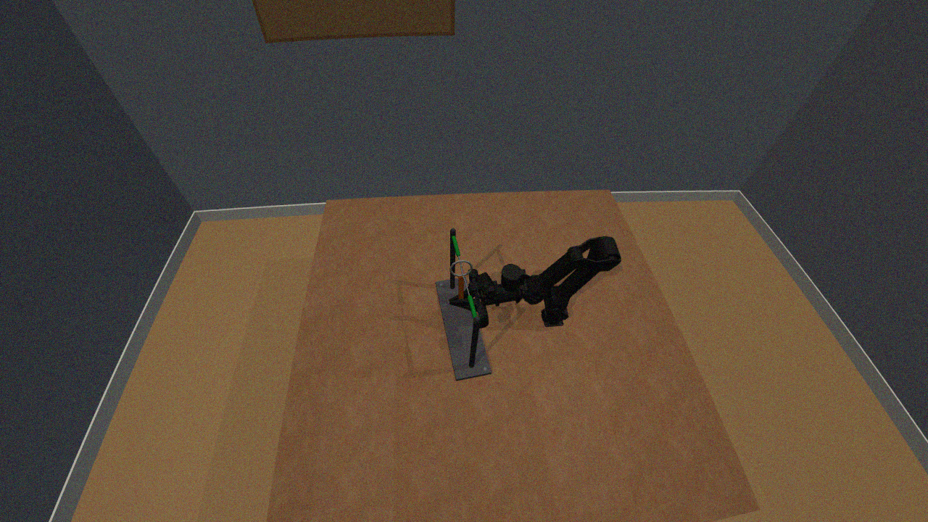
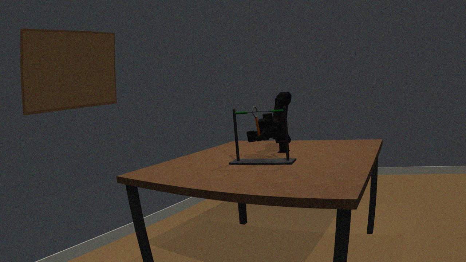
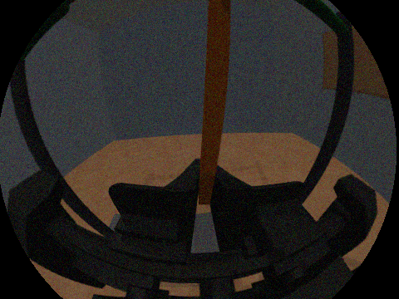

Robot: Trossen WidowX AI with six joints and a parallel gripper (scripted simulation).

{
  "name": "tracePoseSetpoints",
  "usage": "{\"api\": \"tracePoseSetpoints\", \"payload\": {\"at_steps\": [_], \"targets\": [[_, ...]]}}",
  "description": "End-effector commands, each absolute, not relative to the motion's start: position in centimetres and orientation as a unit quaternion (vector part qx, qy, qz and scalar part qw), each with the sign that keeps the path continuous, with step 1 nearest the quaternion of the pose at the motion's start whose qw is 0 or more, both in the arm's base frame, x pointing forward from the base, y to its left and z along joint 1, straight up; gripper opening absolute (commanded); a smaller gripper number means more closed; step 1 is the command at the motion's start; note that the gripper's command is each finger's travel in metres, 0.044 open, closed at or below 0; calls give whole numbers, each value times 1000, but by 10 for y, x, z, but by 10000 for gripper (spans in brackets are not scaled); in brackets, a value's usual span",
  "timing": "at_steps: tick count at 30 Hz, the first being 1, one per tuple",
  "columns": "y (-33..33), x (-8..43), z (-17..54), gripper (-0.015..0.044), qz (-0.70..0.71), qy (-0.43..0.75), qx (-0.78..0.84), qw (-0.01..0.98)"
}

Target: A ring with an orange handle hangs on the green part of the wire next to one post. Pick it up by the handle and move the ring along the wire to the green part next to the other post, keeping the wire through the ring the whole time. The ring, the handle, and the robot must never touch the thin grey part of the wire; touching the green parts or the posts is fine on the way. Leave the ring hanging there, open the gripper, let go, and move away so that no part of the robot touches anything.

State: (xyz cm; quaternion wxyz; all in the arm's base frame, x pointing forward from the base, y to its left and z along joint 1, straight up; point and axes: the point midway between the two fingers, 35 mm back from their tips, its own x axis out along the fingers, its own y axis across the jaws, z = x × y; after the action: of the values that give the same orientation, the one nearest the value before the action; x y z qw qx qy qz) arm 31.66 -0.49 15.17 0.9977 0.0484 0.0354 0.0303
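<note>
Gripper [image 1: 462,299] [image 2: 259,138] [image 3: 202,163] clenched on orange handle [image 1: 461,286] [image 2: 257,126] [image 3: 215,83], approx. upright; grey ring [image 1: 452,271] [image 2: 252,111] above gripper, around wire.

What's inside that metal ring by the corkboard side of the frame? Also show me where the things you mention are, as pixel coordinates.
The thin grey wire passes through the ring [image 1: 452,272] [image 2: 252,114]. Where the wire crosses the ring's rim, whether they touch is too small to tell. The wrist view doesn't show the ring.
</note>
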Motion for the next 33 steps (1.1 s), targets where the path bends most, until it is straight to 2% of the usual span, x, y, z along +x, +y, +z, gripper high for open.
{"api": "tracePoseSetpoints", "payload": {"at_steps": [1, 33], "targets": [[0, 316, 153, -150, 28, 34, 52, 998], [-3, 306, 155, -150, 97, 68, -67, 991]]}}
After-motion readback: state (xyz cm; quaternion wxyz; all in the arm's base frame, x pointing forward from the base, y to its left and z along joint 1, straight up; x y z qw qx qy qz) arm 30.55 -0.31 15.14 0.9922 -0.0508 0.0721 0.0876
